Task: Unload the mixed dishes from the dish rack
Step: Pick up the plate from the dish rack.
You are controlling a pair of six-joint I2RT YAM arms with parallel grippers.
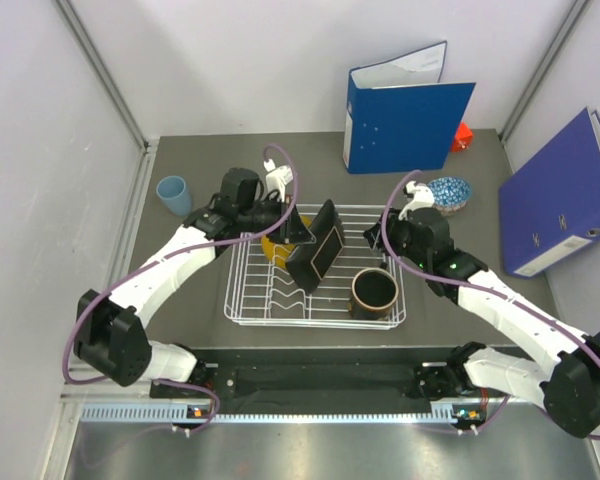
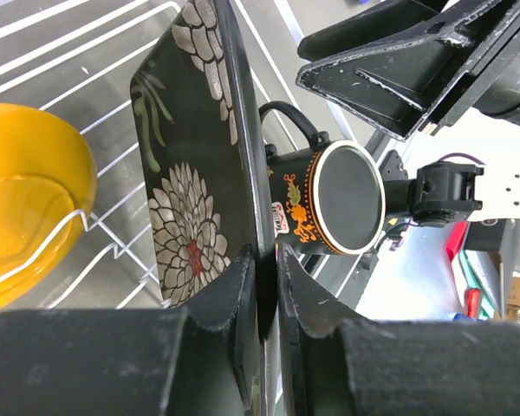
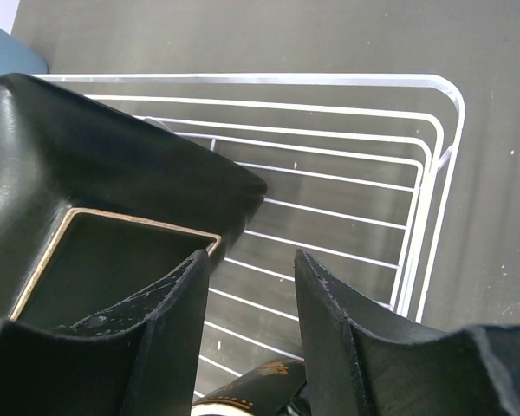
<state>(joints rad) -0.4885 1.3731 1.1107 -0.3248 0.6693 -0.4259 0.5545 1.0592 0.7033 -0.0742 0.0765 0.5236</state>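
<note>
- Inside white wire dish rack (image 1: 232, 300), left gripper (image 2: 266, 264) pinches standing black square plate (image 2: 199, 173) by its rim.
- Looks stiff, glossy, breakable; thin edge may slip.
- Nearby right gripper (image 3: 251, 260) spread, empty.

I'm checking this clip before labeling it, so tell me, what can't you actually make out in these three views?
Yellow dish: top view, mostly under the left gripper; left wrist view, cut by the edge.
Mug: right wrist view, only a sliver at the bottom edge.
Red block: top view, mostly behind a binder.
</note>
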